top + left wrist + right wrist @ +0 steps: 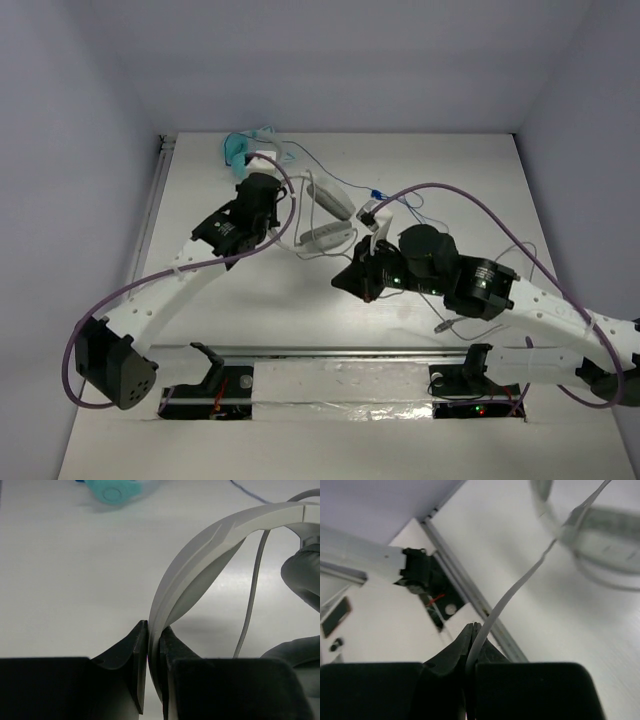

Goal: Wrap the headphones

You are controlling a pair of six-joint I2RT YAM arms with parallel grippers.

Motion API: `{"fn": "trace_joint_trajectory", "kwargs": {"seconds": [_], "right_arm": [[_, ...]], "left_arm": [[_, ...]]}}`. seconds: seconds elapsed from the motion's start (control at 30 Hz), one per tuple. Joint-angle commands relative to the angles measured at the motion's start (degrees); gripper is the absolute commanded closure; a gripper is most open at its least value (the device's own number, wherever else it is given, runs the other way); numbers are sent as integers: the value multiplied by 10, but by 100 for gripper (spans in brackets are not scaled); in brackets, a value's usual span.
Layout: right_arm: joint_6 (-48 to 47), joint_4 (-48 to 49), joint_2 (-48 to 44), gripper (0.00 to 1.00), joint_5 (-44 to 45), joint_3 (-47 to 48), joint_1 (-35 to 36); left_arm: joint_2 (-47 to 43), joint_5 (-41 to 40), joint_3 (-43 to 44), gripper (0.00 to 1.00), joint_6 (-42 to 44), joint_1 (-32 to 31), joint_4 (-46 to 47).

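The white headphones (pixel 325 236) are held up over the table's middle back. My left gripper (pixel 275 212) is shut on their wide white headband (pixel 200 565); the band runs up from between the fingers of the left gripper (pixel 153 630). A grey ear pad (pixel 302 572) and the thin grey cable (pixel 252 585) show to its right. My right gripper (pixel 347 281) is shut on the cable (pixel 520 585), which rises from the closed tips of the right gripper (pixel 474 627) to the blurred headphones (pixel 600 530). More cable lies by the right arm (pixel 440 322).
Smaller teal headphones (pixel 240 148) sit at the back left, also in the left wrist view (pixel 112 490), with a blue plug (pixel 377 193) on their thin cable. A metal rail (pixel 330 352) runs along the near edge, and it shows in the right wrist view (pixel 470 595).
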Motion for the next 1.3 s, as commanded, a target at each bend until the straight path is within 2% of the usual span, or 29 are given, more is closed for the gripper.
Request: {"fn": "trace_joint_trajectory", "kwargs": {"seconds": [0.0, 0.13, 0.17, 0.37, 0.6, 0.93, 1.1, 1.27], "right_arm": [[-66, -101, 20, 100, 110, 58, 7], [-98, -147, 64, 100, 198, 116, 7], [-105, -163, 81, 100, 245, 124, 7], [-134, -167, 117, 100, 414, 146, 7], [-153, -102, 136, 100, 489, 120, -40], [-170, -22, 160, 100, 448, 91, -149], [-174, 4, 171, 92, 403, 86, -182], [-171, 27, 184, 89, 372, 74, -200]], "left_arm": [[-11, 13, -17, 100, 21, -34, 17], [-17, 51, -33, 100, 34, -72, -11], [-19, 62, -39, 100, 37, -84, -15], [-44, 124, -69, 100, 43, -95, -15], [-73, 173, -86, 100, 57, -95, -17], [-91, 244, -96, 100, 60, -95, -4], [-98, 254, -87, 100, 66, -95, -14], [-105, 288, -79, 100, 68, -95, -16]]}}
